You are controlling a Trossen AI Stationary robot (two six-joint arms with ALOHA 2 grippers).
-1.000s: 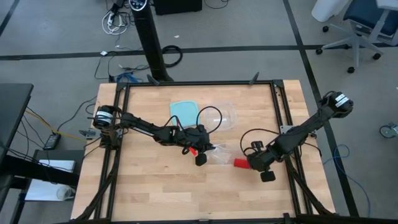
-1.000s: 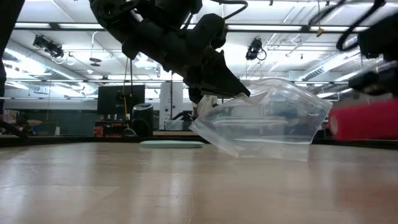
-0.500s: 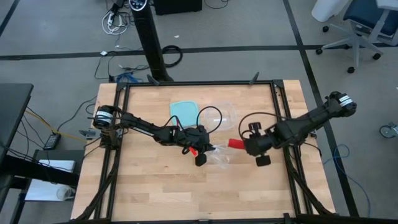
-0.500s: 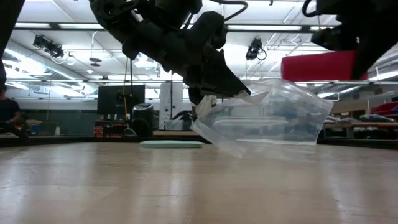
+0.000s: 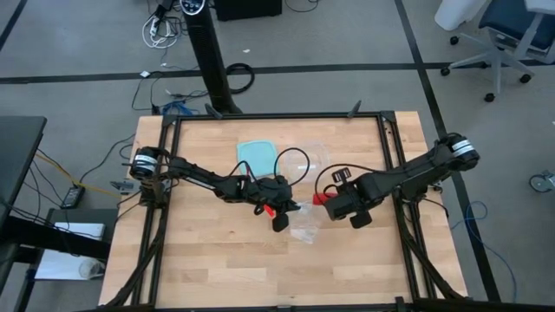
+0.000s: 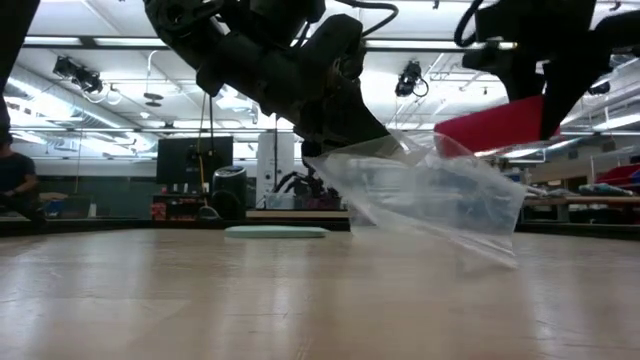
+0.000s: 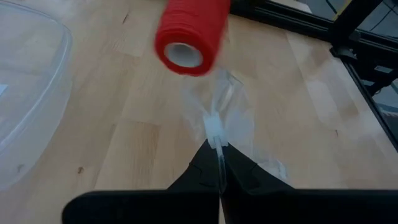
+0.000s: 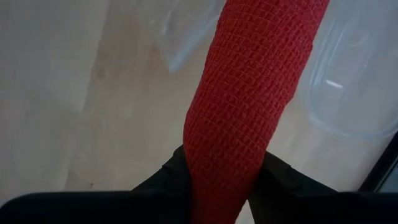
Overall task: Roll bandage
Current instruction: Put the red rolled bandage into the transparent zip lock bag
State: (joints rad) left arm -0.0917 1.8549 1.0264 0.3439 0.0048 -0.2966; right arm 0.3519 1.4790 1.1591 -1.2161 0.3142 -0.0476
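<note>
Rolling looks finished: the bandage (image 5: 322, 198) is a tight red cylinder with a hollow core, no loose tail visible in any view. It is off the table, clamped between the fingers of the right gripper (image 5: 331, 203), which pinches it across its body; the right wrist view shows the red mesh roll (image 8: 252, 99) running out from between the two dark fingers. From the left wrist view the roll (image 7: 189, 34) shows end-on, just beyond the mouth of the clear plastic bag (image 7: 221, 115).

Left gripper (image 5: 284, 208) is pressed together on the bag's edge, holding the bag (image 6: 430, 195) up so it hangs slanting down toward the wooden table (image 5: 208, 260). Bandage (image 6: 495, 125) is above and beside the bag's upper end, apparently not inside yet.

Judgement: rolling done; what seems left is getting the roll into the bag, and perhaps then stowing it. Light-blue lid (image 5: 257, 154) and a clear container (image 5: 316, 159) sit behind, untouched.
</note>
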